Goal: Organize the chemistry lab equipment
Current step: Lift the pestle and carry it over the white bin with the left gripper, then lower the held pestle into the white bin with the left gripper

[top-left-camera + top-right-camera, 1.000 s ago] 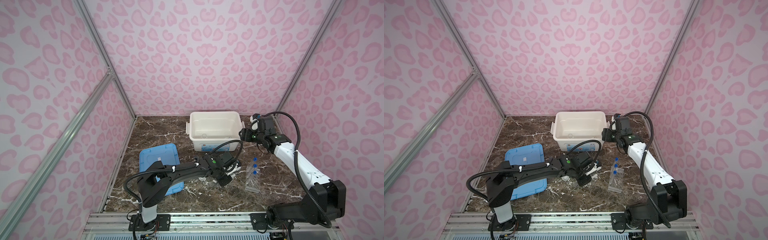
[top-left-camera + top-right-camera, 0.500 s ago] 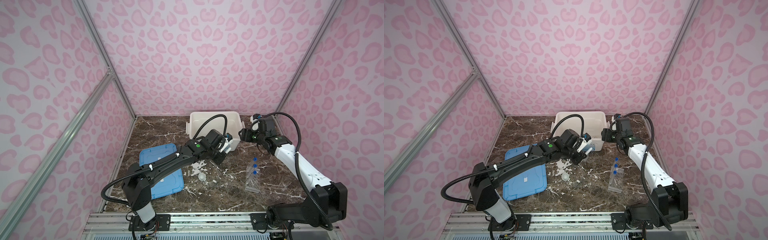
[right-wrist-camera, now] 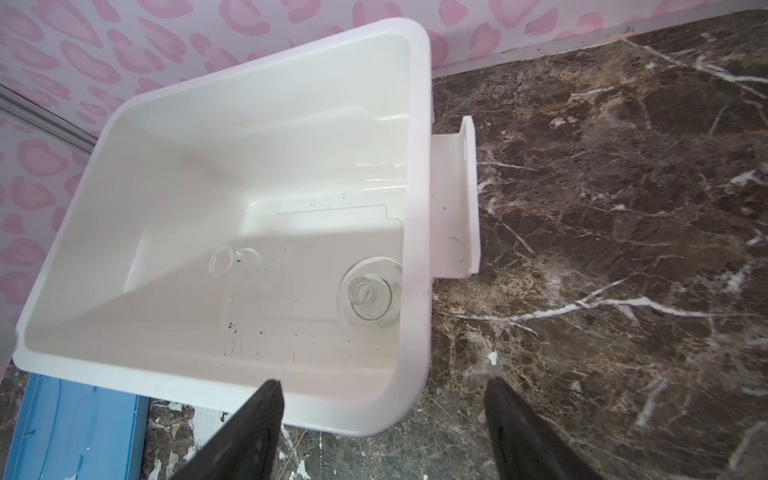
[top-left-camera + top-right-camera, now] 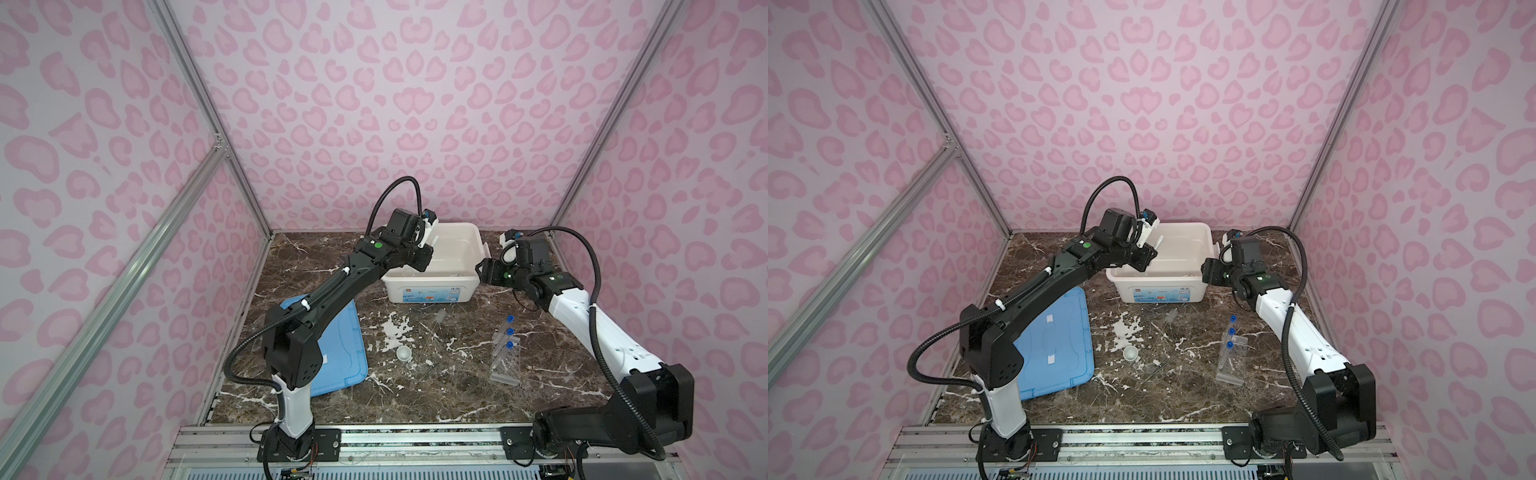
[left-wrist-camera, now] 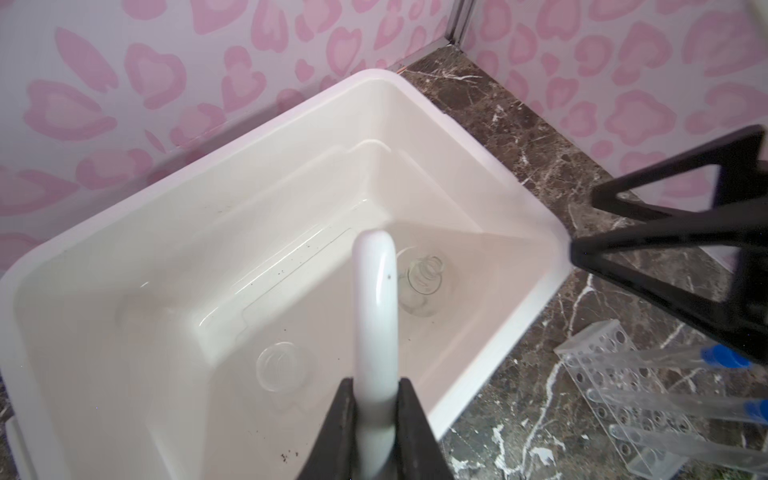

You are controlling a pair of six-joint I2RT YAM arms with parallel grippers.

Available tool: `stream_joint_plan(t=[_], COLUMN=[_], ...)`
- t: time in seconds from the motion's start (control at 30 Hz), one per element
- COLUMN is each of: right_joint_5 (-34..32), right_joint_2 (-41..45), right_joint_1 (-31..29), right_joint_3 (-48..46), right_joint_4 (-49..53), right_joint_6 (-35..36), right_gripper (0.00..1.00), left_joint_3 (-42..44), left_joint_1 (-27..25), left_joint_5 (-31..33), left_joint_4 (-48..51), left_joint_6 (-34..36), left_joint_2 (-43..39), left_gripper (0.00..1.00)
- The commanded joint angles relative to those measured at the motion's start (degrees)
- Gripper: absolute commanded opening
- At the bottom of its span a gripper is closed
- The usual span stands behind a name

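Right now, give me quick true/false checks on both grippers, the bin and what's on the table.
1. The left gripper is shut on the white pestle, over the white bin. True.
2. The right gripper is shut. False: its jaws stand open and empty.
3. The mortar bowl lies in the bin. False: it sits on the table.
4. The tube rack holds three blue-capped tubes. True.
5. The blue lid covers the bin. False: it lies on the table.

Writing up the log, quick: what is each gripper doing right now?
Left gripper: closed on the white pestle.
Right gripper: open, holding nothing.
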State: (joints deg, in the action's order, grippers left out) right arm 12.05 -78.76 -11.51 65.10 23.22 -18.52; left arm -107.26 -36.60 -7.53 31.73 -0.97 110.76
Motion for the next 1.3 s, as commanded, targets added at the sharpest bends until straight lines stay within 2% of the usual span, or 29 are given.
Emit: stream_joint_plan(t=[0.0, 0.23, 0.4, 0.87, 1.07, 1.27], right_joint_5=[0.5, 0.8, 0.7, 0.6, 0.3, 0.5], right_joint_2=[0.3, -0.1, -0.1, 0.1, 0.1, -0.2], right_joint_1=[0.0, 0.0, 0.0, 0.0, 0.0, 0.0], right_joint_3=[-0.3, 0.2, 0.4, -0.3, -0.3, -0.3], right_joint_4=[-1.7, -1.3, -1.1, -1.4, -1.3, -1.5], right_joint_6=[-0.6, -0.4, -0.2, -0.5, -0.3, -0.7], right_gripper=[0.78, 0.78, 0.78, 0.78, 0.78, 0.78], left_joint_3=[-4.5, -11.5, -12.3, -15.4, -16.1, -17.3], left_joint_1=[1.1, 2.0, 2.5, 3.3, 4.3, 4.6], left_joint_5=[-0.7, 0.3, 1.1, -0.4, -2.8, -2.5], left_joint_4=[3.8, 8.1, 9.4, 11.6, 10.6, 11.0], left_joint_6=[0.4, 0.6, 0.5, -0.8, -2.7, -3.2], left_joint_2=[4.6, 13.6, 17.1, 22.9, 23.3, 24.2], left_gripper=[0.08, 0.08, 0.08, 0.08, 0.08, 0.08])
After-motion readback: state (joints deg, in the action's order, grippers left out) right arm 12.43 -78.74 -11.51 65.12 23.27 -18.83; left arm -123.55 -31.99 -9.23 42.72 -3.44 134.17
